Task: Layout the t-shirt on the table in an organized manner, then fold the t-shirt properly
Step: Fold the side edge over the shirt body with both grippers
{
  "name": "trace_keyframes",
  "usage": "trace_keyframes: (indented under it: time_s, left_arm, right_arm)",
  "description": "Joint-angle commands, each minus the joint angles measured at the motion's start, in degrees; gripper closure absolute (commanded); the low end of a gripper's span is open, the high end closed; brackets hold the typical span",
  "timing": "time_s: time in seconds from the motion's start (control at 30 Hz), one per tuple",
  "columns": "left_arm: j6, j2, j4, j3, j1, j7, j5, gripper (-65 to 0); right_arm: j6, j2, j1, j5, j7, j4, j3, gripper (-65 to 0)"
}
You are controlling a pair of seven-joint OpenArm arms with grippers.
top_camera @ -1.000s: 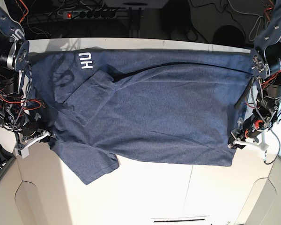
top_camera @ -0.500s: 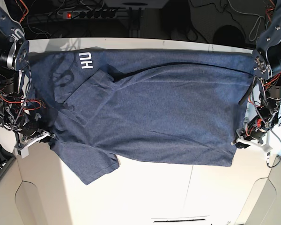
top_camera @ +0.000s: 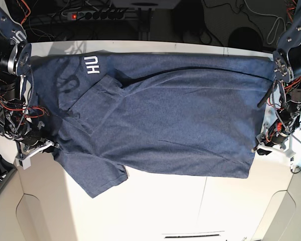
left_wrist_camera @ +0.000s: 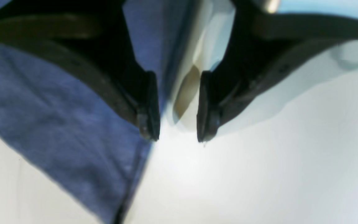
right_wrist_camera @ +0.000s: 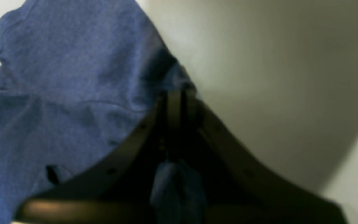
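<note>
A: Where does the dark heathered navy-blue short-sleeved cotton t-shirt (top_camera: pixel 160 115) lie?

B: Spread across the far part of the wide flat white surface (top_camera: pixel 155 211), reaching from one arm's side to the other. White block letters (top_camera: pixel 92 65) show near its far edge on the base view's left. A sleeve (top_camera: pixel 93 173) points toward the near edge on that same side, and a fold of cloth lies over the body just below the letters.

A: And the right hand (right_wrist_camera: pixel 176 93)?

B: Its dark fingers (right_wrist_camera: pixel 135 137) are pressed together with blue cloth pinched between them; its wrist view shows fabric bunched at the tips and more of it down between the fingers. In the base view it sits at the shirt's edge on the left.

A: The left hand (left_wrist_camera: pixel 174 137)?

B: Spread. Its two dark fingertips (left_wrist_camera: pixel 149 124) stand apart with bare white surface in the gap. The shirt's hem edge runs just beside one tip; whether that tip touches the cloth I cannot tell. Nothing is between the fingers.

A: Where is it in the base view?

B: On the right, just off the shirt's near corner, over the white surface.
</note>
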Motion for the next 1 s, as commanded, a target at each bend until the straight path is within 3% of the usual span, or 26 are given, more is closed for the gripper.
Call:
trace_keyframes:
  time_s: [0.0, 0.5, 0.57, 0.67, 0.77, 0.97]
  left_arm:
    - [0.5, -0.3, 0.2, 0.0, -1.4, 0.2, 0.0, -23.9]
    - [0.2, 3.1, 0.2, 0.0, -1.9, -0.1, -3.0, -23.6]
    - [0.2, 3.2, 0.2, 0.0, -1.9, -0.4, -3.0, -18.7]
    - [0.2, 3.0, 0.2, 0.0, -1.9, -3.6, -3.2, -0.2]
    - [-0.2, 2.4, 0.2, 0.0, -1.9, -4.8, -8.0, 0.0]
    - [-12.9, -0.2, 1.7, -0.3, -0.3, 0.2, -16.4, 0.0]
  right_arm:
    - [0.4, 0.8, 1.5, 0.5, 0.5, 0.9, 0.1, 0.0]
    - [0.6, 0.8, 1.5, 0.5, 0.7, 0.9, 0.1, 0.0]
    - [0.6, 0.8, 1.5, 0.5, 0.7, 0.9, 0.1, 0.0]
    - [0.6, 0.8, 1.5, 0.5, 0.7, 0.9, 0.1, 0.0]
    - [0.6, 0.8, 1.4, 0.5, 0.5, 1.3, 0.1, 0.0]
    - [0.6, 0.8, -4.1, 4.8, -5.1, 13.2, 0.1, 0.0]
